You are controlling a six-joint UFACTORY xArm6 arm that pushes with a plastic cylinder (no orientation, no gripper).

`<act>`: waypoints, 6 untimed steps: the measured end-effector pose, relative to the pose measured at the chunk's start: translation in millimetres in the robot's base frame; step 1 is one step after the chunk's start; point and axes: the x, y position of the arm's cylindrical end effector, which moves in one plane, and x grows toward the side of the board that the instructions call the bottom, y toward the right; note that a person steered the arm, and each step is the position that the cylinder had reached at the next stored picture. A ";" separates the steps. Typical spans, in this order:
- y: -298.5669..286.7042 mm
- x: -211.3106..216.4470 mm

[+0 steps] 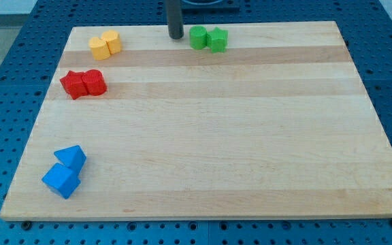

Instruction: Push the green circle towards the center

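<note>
The green circle [198, 37] sits near the view's top edge of the wooden board, touching a green star-shaped block [217, 39] on its right. My tip [175, 35] is the lower end of a dark rod coming down from the view's top. It stands just left of the green circle, a small gap apart from it.
Two yellow blocks [105, 45] sit at the top left. Two red blocks [84, 84] lie below them. Two blue blocks [65, 171] sit at the bottom left. The wooden board [250, 136] lies on a blue perforated table.
</note>
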 end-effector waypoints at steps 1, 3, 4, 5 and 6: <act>7.1 -0.5; 54.7 -4.6; 59.9 -19.6; 57.6 -19.9; 45.1 27.8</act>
